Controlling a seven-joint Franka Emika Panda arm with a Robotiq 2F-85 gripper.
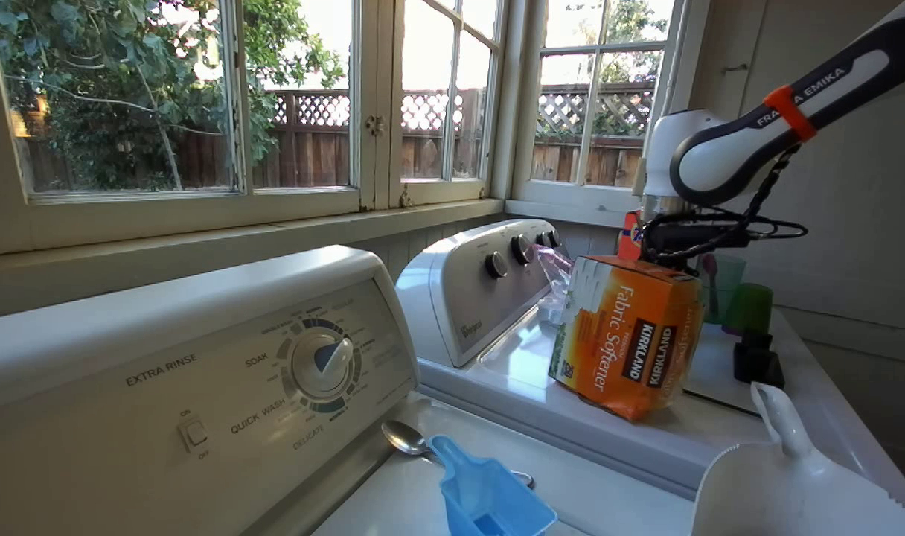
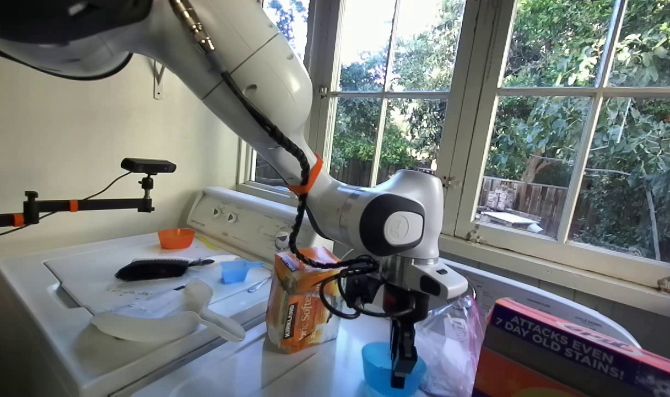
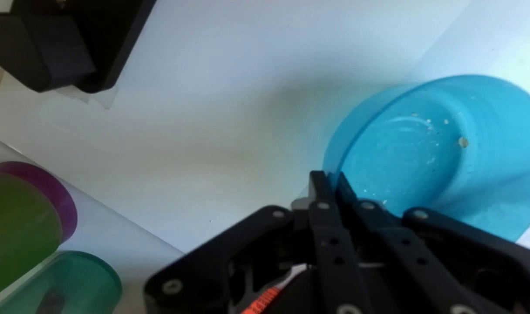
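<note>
My gripper (image 3: 331, 178) is shut on the rim of a translucent blue cup (image 3: 406, 161). In the wrist view one fingertip is outside the cup wall and one is inside. A few pale crumbs lie in the cup's bottom. In an exterior view the gripper (image 2: 399, 376) points down at the blue cup (image 2: 374, 366), whose base is cut off by the frame edge. I cannot tell whether the cup rests on the white machine top. In an exterior view an orange fabric softener box (image 1: 620, 339) hides the fingers and the cup.
A clear plastic bag (image 2: 450, 344) and a stain remover box (image 2: 555, 358) stand near the gripper. Green (image 3: 21, 231) and teal (image 3: 79, 283) cups and a black object (image 3: 58, 48) are nearby. A blue scoop (image 1: 490, 491), spoon (image 1: 404, 437) and white dustpan (image 1: 795, 484) lie farther off.
</note>
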